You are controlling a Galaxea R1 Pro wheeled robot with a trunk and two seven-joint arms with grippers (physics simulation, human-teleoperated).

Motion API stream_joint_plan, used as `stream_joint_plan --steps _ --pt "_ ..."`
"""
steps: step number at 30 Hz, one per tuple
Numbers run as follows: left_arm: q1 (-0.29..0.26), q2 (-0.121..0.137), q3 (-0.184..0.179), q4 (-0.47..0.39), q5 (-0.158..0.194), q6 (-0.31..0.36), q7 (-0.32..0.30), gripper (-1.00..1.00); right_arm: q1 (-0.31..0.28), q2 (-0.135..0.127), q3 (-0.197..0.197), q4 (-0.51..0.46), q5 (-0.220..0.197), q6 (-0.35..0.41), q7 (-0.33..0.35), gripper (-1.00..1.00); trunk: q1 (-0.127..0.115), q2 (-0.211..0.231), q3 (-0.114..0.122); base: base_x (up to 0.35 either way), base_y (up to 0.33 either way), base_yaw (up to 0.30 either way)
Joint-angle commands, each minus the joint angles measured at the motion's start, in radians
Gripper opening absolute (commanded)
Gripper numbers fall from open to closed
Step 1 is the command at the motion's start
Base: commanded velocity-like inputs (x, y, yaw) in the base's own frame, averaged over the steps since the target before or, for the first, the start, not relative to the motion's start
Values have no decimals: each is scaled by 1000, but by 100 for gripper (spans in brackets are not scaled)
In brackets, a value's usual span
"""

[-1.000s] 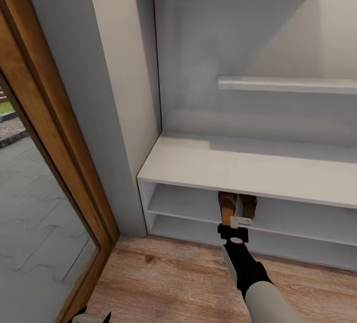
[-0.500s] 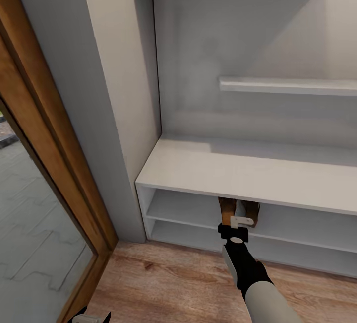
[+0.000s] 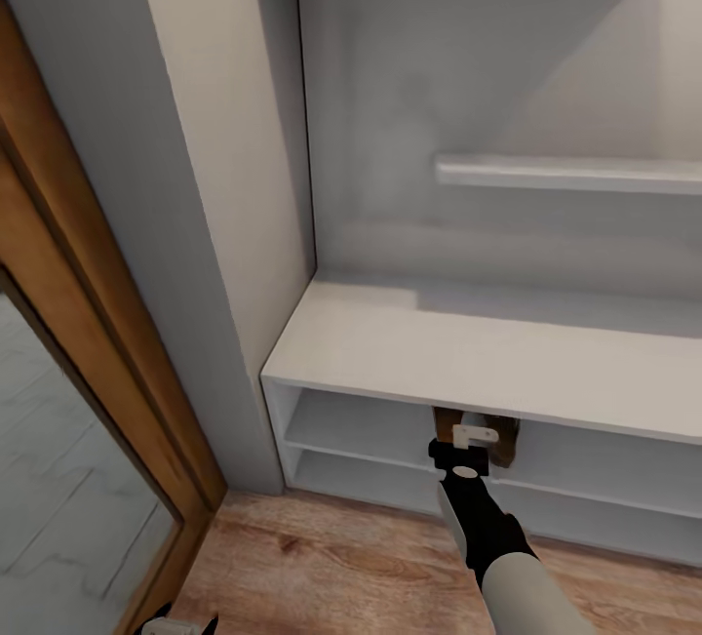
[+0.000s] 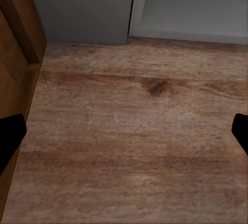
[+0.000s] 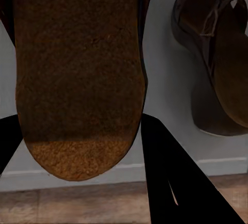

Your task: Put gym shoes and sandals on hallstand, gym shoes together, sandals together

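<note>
Hallstand (image 3: 468,352) filling corridor corner, one of two sandals sitting on its upper low shelf. Right gripper (image 3: 468,440) reaching at shelf edge, fingers (image 5: 170,177) holding up near sandal (image 5: 77,74). Second sandal (image 5: 217,53) lying just beside. Left gripper (image 4: 124,131) hanging wide open, empty, over corridor floor (image 4: 129,131).

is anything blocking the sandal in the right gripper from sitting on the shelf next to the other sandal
Nothing visible does. The dark brown cork-footbed sandal sits between the right gripper's fingers over the light-grey hallstand's upper low shelf, and bare shelf separates it from the second brown strappy sandal beside it.
</note>
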Motion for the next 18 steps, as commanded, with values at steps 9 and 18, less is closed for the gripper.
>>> stream_joint_plan --steps 9,18 --pt "-1 0 3 1 10 0 -10 100 0 1 -4 -2 7 7 -1 -100 0 0 -1 97 -88 0" --pt "-1 0 3 1 11 -1 -10 100 0 1 -4 -2 7 7 -1 -100 0 0 -1 7 -10 0"
